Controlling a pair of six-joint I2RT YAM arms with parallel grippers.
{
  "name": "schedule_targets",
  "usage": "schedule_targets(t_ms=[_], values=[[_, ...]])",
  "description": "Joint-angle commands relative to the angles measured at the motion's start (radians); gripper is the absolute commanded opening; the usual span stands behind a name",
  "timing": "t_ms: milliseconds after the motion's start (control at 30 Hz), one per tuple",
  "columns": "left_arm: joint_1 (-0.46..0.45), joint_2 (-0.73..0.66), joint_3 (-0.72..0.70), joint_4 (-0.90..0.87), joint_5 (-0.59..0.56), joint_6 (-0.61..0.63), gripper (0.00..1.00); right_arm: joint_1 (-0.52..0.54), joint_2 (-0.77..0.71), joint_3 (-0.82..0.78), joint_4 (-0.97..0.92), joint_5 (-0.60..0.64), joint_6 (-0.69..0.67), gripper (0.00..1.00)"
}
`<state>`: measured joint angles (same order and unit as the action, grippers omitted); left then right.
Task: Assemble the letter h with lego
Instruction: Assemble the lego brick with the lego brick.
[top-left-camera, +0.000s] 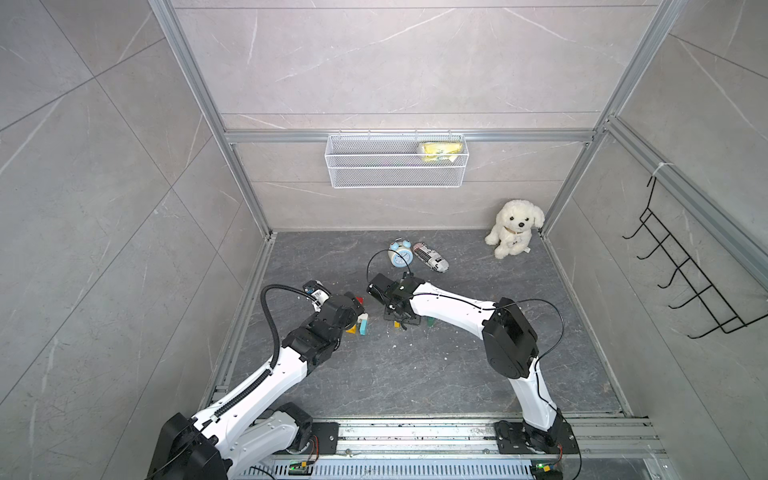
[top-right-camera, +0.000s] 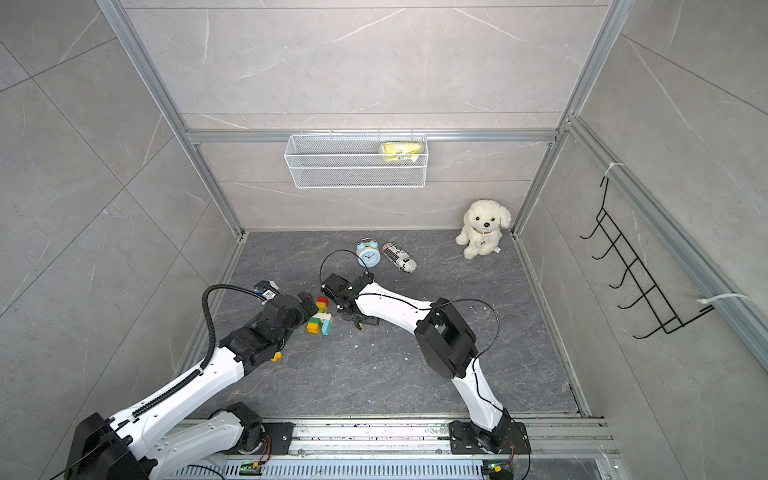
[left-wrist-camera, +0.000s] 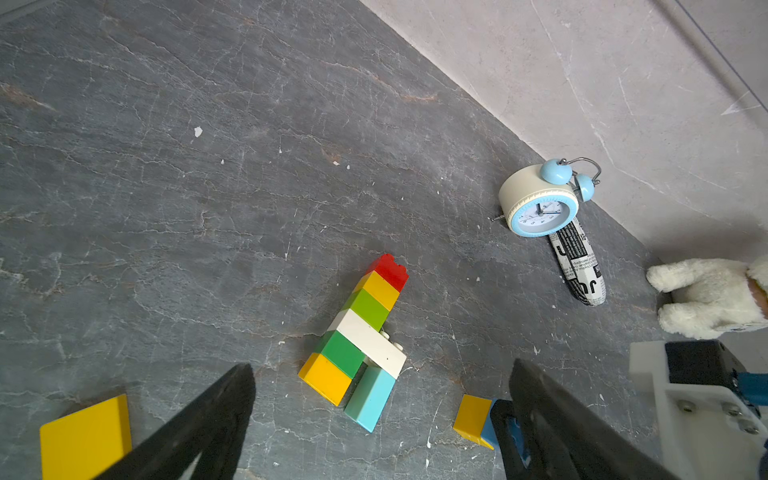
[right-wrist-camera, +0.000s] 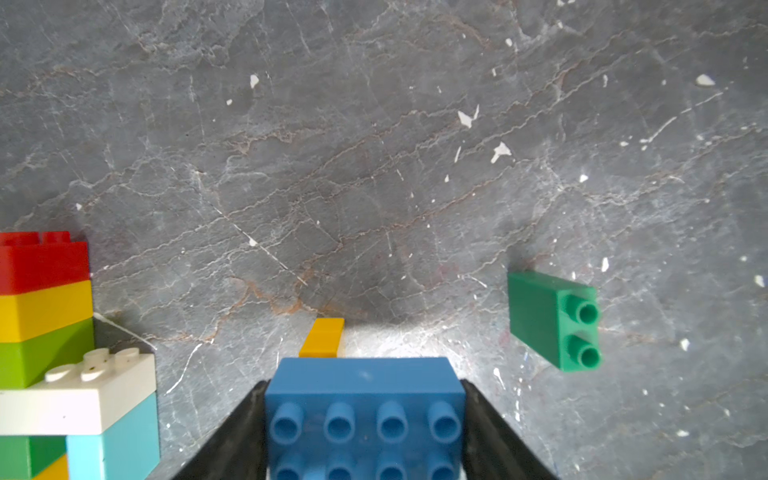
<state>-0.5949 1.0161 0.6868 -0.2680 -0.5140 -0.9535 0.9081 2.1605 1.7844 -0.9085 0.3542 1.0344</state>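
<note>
A joined lego piece (left-wrist-camera: 361, 332) lies flat on the dark floor: red, yellow and green bricks in a row, a white bar across, then green, yellow and light blue; it also shows in a top view (top-right-camera: 321, 318). My left gripper (left-wrist-camera: 382, 370) hovers open just short of it, fingers either side, holding nothing. Right of the piece, my right gripper (right-wrist-camera: 365, 419) is shut on a blue brick (right-wrist-camera: 365, 386) low over the floor. A yellow brick (right-wrist-camera: 322, 337) shows beyond the blue one. A loose green brick (right-wrist-camera: 552, 320) lies on its side further right. Another yellow brick (left-wrist-camera: 85, 436) lies by the left arm.
An alarm clock (top-right-camera: 368, 253) and a newsprint-patterned roll (top-right-camera: 399, 257) lie behind the bricks. A plush dog (top-right-camera: 482, 228) sits in the back right corner. A wire basket (top-right-camera: 357, 160) hangs on the back wall, a black hook rack (top-right-camera: 636, 266) on the right wall.
</note>
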Motion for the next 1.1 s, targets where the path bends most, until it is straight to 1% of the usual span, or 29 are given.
schedule_targets(t_ms=[0, 367, 900, 1067], values=[[0.004, -0.002, 0.005, -0.005, -0.013, -0.011, 0.99, -0.006, 0.025, 0.018, -0.034, 0.002, -0.01, 0.39], [0.004, 0.001, 0.005, -0.005, -0.011, -0.012, 0.99, -0.007, 0.04, 0.043, -0.093, 0.01, -0.01, 0.39], [0.003, -0.004, 0.003, -0.005, -0.008, -0.013, 0.99, -0.009, 0.054, 0.045, -0.115, 0.017, -0.01, 0.39], [0.004, -0.004, 0.002, -0.007, -0.01, -0.014, 0.99, -0.01, 0.06, 0.032, -0.093, -0.013, -0.01, 0.39]])
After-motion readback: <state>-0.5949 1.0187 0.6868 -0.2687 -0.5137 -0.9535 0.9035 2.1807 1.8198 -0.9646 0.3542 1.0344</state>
